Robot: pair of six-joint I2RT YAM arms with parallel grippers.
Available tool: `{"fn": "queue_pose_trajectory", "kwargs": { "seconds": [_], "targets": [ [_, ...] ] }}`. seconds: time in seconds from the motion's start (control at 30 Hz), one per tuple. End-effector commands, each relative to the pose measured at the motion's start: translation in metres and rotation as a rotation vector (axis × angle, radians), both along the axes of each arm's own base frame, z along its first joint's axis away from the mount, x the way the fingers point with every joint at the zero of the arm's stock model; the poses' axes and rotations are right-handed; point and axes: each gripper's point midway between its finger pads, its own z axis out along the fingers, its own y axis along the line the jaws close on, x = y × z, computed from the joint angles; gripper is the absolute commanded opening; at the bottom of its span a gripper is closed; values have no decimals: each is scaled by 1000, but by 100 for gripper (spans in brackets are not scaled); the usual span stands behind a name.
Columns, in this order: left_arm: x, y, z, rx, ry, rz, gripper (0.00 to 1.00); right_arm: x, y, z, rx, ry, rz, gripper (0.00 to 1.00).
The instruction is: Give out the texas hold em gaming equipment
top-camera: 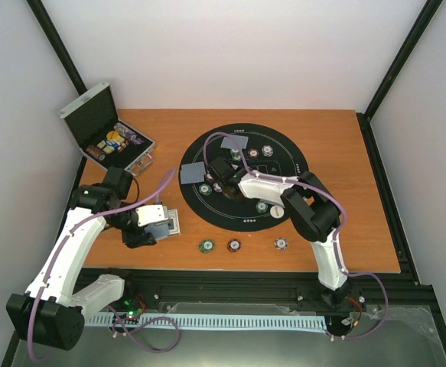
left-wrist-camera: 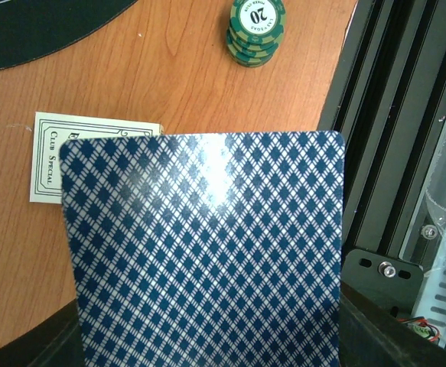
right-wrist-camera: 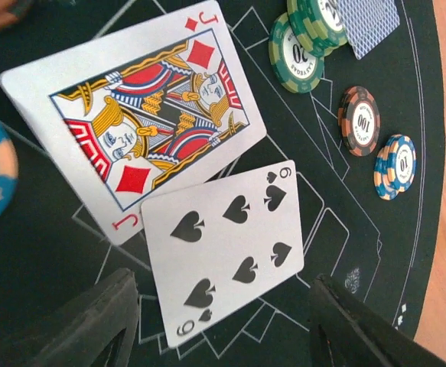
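Note:
My left gripper (top-camera: 152, 226) is shut on a stack of blue-backed playing cards (left-wrist-camera: 207, 252) that fills the lower middle of the left wrist view and partly hides its fingers. It hovers near the table's front left, over a white printed card (left-wrist-camera: 54, 153). My right gripper (right-wrist-camera: 223, 329) stands open over the round black mat (top-camera: 284, 153). A six of spades (right-wrist-camera: 223, 245) lies face up between its spread fingers (right-wrist-camera: 92, 321), touching neither. It overlaps a jack of diamonds (right-wrist-camera: 138, 115). Green chips (right-wrist-camera: 295, 53), a brown-red chip (right-wrist-camera: 359, 118) and blue-orange chips (right-wrist-camera: 397, 164) rest on the mat.
The open silver case (top-camera: 92, 115) with more chips stands at the back left. A green chip stack (top-camera: 206, 245), a brown-red one (top-camera: 233, 245) and a pale one (top-camera: 281, 244) sit along the front edge. Face-down cards (top-camera: 193, 173) lie on the mat's left side.

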Motion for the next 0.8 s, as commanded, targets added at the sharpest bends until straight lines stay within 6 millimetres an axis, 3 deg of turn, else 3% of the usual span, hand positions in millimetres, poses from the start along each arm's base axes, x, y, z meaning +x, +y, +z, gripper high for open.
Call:
{"fn": "queue_pose_trajectory", "kwargs": {
  "seconds": [0.0, 0.13, 0.2, 0.33, 0.57, 0.77],
  "targets": [
    [1, -2, 16, -17, -35, 6, 1, -10, 4, 35, 149, 15, -45, 65],
    [1, -2, 18, -21, -39, 7, 1, -18, 6, 69, 359, 36, -103, 74],
    [1, -2, 18, -20, -39, 8, 1, -26, 11, 92, 487, 49, -118, 77],
    [2, -3, 20, -29, -46, 10, 1, -48, 23, 119, 767, 148, -178, 85],
    [2, -6, 22, -46, -43, 11, 1, -130, 82, 133, 1329, 624, -162, 85],
    [3, -5, 21, -40, -47, 11, 1, -190, 117, 141, 1429, 835, -95, 85]
  ]
}}
